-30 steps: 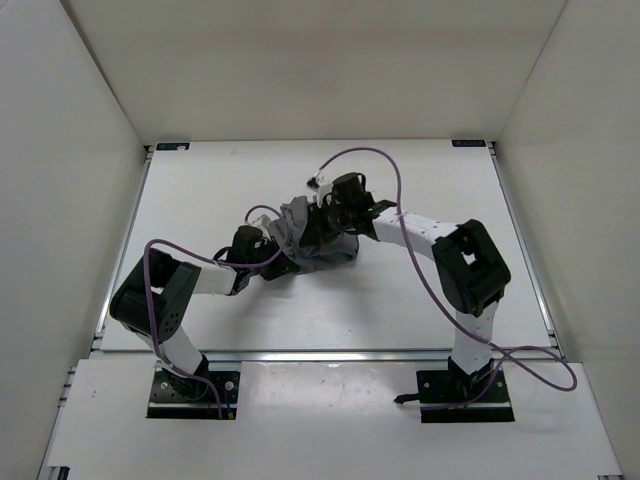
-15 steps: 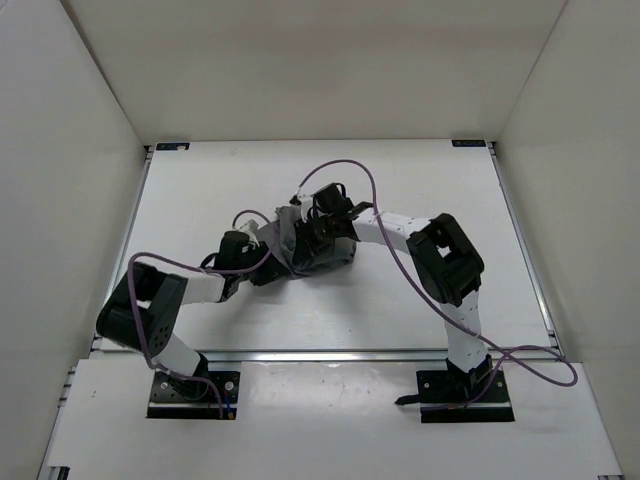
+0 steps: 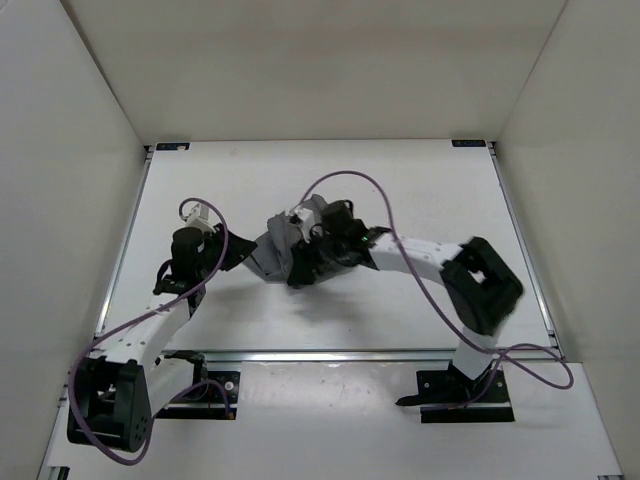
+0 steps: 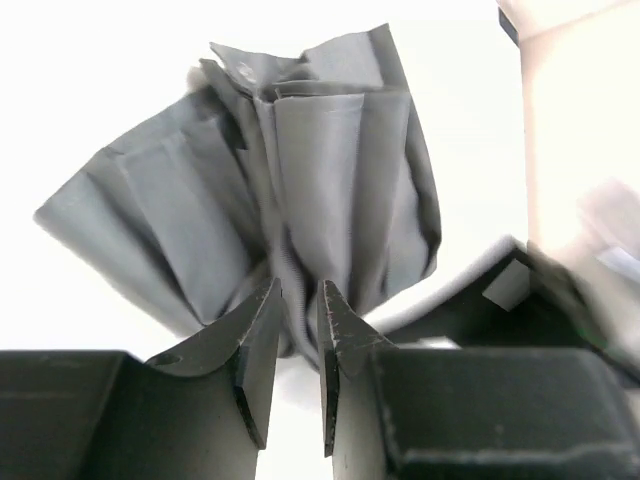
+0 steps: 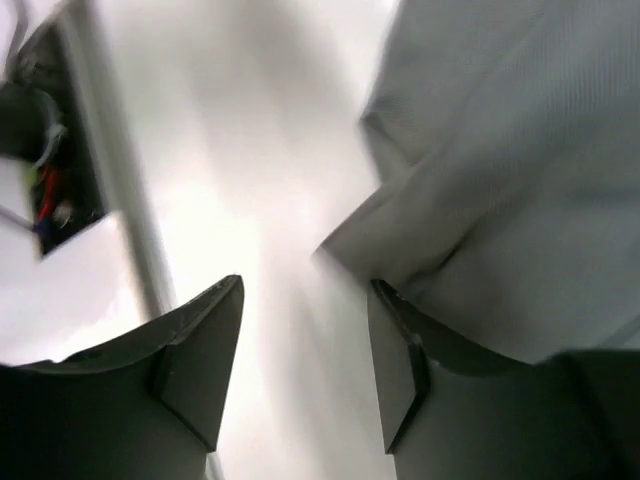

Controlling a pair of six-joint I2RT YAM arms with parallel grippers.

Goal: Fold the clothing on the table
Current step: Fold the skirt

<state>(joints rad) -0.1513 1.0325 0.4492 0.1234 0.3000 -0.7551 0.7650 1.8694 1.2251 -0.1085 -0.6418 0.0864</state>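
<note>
Here's the grey pleated skirt (image 3: 275, 248), bunched in a heap a little left of the middle of the white counter (image 3: 430, 190). It lies well apart from the white walls (image 3: 300, 60) on three sides and from the metal rail (image 3: 330, 353) along the near edge. It is not lying flat, folks. From the left wrist view the long straight pleats fan up and out from a gathered narrow end.

The left gripper (image 4: 298, 290) comes in well above the counter from the left side. Its jaws stand just a crack apart, with white counter showing through the gap. That gathered end of the skirt sits right at the fingertips. Whether the cloth touches them I cannot tell, but the jaws are not clamped on it.

Over to the other side now. The right arm reaches across from the right, a purple cable (image 3: 345, 177) looping high above its forearm. The right gripper (image 5: 305, 290) sits at the skirt's right half with its jaws spread wide, and there's nothing between them but bare counter. That wrist view is blurred, yet pale fabric shows plainly just beyond the finger on the right of it, the cloth's edge close to that finger's tip.
</note>
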